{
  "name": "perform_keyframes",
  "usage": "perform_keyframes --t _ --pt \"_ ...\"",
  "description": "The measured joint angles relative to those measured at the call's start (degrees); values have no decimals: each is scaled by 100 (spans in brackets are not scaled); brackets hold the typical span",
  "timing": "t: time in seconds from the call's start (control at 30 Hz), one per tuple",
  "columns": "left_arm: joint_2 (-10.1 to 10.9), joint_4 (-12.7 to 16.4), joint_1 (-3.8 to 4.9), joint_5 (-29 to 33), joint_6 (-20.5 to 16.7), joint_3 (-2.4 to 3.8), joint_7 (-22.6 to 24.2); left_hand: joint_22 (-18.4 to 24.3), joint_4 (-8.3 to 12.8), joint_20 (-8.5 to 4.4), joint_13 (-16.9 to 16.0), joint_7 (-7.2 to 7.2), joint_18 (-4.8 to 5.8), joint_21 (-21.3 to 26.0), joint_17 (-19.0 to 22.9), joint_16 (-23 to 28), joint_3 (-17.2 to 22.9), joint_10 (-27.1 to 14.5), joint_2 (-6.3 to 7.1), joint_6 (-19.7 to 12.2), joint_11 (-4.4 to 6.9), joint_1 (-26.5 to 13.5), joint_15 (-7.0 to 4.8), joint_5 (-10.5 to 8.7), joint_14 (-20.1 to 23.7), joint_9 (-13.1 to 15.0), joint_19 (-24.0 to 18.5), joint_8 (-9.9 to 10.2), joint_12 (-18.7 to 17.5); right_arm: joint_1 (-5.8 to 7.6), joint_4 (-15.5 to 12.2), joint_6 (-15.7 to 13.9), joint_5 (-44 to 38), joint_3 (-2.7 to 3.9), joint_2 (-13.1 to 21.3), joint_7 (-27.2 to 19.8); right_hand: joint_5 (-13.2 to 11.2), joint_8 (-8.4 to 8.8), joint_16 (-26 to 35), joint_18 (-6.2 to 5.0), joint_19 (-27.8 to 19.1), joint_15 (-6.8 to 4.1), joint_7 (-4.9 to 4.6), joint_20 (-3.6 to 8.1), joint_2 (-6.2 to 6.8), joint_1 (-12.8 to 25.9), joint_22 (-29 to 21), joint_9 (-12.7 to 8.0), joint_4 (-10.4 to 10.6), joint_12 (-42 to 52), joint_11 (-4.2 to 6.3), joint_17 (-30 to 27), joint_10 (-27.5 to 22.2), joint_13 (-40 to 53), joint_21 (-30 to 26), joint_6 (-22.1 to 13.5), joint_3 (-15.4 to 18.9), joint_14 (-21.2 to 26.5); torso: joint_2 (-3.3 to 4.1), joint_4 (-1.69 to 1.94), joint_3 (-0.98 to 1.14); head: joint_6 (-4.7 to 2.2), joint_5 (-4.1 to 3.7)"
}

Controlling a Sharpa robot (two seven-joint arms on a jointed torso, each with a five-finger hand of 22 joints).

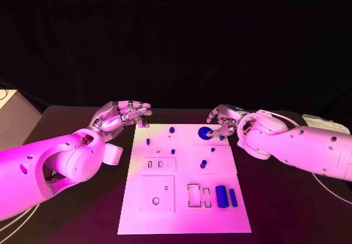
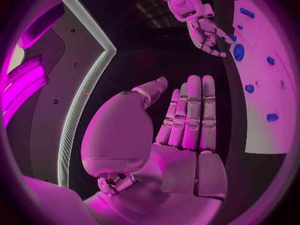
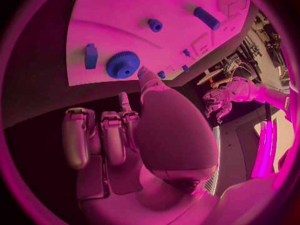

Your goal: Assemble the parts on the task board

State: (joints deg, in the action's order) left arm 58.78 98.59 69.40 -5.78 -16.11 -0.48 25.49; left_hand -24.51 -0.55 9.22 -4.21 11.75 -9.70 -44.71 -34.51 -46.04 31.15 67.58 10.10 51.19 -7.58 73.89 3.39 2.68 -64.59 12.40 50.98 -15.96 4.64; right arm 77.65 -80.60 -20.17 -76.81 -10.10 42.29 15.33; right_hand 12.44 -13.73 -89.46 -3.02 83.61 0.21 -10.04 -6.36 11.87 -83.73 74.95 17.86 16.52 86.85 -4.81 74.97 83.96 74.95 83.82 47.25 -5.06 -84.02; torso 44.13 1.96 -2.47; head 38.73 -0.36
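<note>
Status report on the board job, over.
Left hand open, off the white task board's left edge. Right hand empty, fingertips beside the round blue gear. Nothing in the way.

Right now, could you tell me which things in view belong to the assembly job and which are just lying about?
Belonging to the job:
- task board
- blue gear
- two blue cylinders
- small blue parts
- left hand, right hand, both holding nothing

Lying about:
- pale object at the table's right edge
- white cable

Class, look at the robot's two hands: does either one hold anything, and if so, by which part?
Nothing is held. The left hand is open beside the task board; the right hand hovers near the blue gear, its fingers holding nothing.
</note>
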Motion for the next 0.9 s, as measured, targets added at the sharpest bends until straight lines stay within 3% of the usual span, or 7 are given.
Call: perform_keyframes --t 0.1,0.57,0.9 --pt "-6 0 0 1 3 0 -1 0 0 0 0 0 -1 0 0 0 0 0 0 0 0 0 0 0 0 0 0 0 0 -15 46 68 14 -4 -57 16 0 -23 0 62 20 0 0 -20 -4 -4 0 7 0 34 0 0 0 0 0 0 0 0 0 4 -5 14 -1" --pt "-6 -1 0 4 13 0 -3 -9 0 -22 1 0 0 0 1 0 0 0 0 0 0 0 0 0 0 5 -21 0 0 -75 269 223 26 -19 -225 79 201 -133 -24 62 20 0 49 -20 -147 33 -1 19 4 89 0 -1 0 -1 78 50 -87 0 -2 -1 -8 66 24" --pt "-8 -1 0 4 18 0 -6 -8 0 -21 1 0 0 0 1 0 0 0 0 0 0 0 0 0 0 5 -21 0 0 -102 394 265 26 -26 -290 95 266 -156 -24 61 20 0 45 -20 -171 56 -2 18 -25 89 -1 -2 -1 -2 83 89 -154 -1 -3 -7 -3 92 23"
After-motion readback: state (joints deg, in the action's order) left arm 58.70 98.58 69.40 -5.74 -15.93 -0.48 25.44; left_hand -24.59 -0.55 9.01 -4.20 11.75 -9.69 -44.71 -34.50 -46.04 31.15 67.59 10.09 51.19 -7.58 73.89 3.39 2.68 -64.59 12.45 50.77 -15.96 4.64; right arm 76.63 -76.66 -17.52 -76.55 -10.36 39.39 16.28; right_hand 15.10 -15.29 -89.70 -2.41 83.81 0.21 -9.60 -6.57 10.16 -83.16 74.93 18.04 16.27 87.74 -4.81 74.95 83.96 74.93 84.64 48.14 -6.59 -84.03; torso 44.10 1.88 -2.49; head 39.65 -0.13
